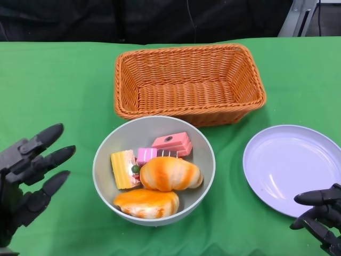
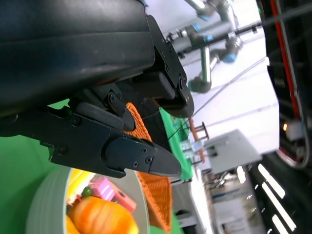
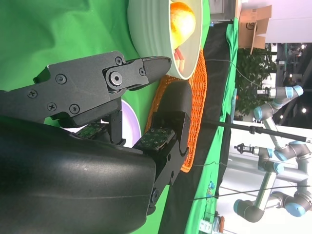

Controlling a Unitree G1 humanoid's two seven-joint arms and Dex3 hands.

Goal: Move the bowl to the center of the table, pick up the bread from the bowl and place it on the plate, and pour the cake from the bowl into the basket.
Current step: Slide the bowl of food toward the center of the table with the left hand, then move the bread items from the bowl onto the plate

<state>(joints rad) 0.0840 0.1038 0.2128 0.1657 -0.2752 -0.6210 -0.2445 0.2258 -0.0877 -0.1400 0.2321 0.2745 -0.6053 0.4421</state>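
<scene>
Bowl point(image 1: 104, 170) sits centred between both hands, breads and cakes inside; plate point(image 1: 290, 165) and basket point(image 1: 189, 82) empty. Left hand point(image 1: 29, 178) and right hand point(image 1: 322, 216): fingers apart, holding nothing.

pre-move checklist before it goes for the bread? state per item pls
1. Bowl at table center, in front of the basket: ok.
2. Bread in bowl: two loaves, one on top of the cakes, one at the near rim, both uncovered: ok.
3. Plate bare, right of bowl: ok.
4. Right hand holds nothing, fingers apart, over the plate's near edge: ok.
5. Left hand holds nothing, fingers spread, left of bowl, not touching it: ok.
6. Cakes would stay put when the top loaf lifts: cannot tell.
</scene>
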